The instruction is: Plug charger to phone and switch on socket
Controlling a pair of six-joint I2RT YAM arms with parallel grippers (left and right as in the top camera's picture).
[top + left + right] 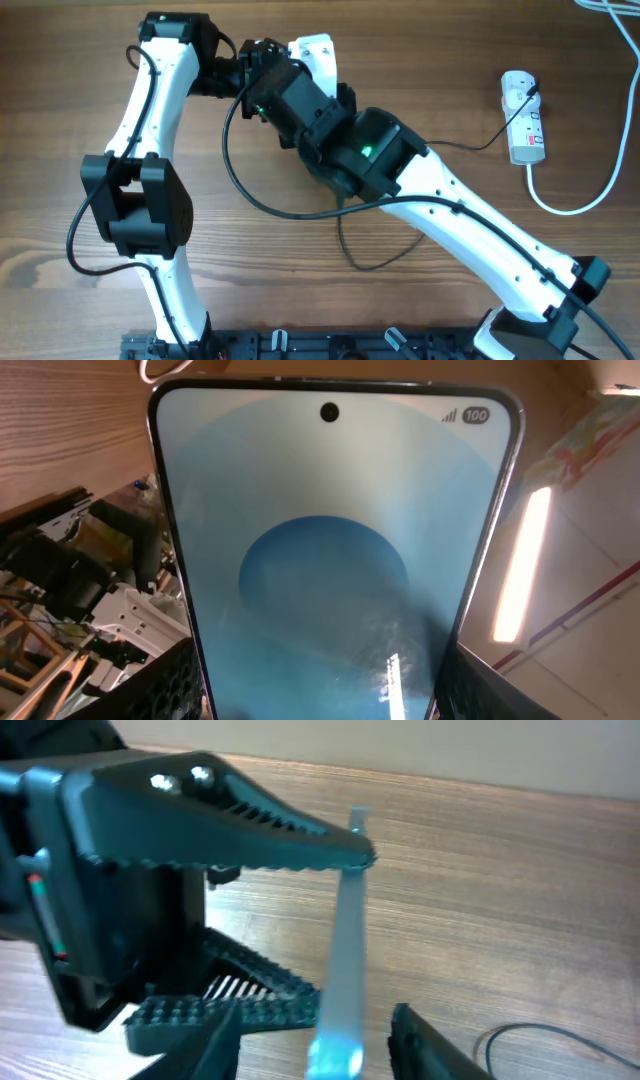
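Note:
My left gripper (285,58) (320,695) is shut on the phone (316,50) (330,560) and holds it up off the table; its blue-teal screen fills the left wrist view. In the right wrist view the phone (345,940) is edge-on, pinched by the left fingers. My right gripper (320,1045) is open, one finger on each side of the phone's glowing lower end. The charger cable (480,146) (540,1032) runs from its plug in the white socket (523,125) at the right and passes under the right arm. Its connector tip is hidden.
The socket's thick white cord (585,205) loops along the right edge of the wooden table (80,120). Both arms cross over the upper middle. A loop of thin dark cable (380,258) lies under the right arm.

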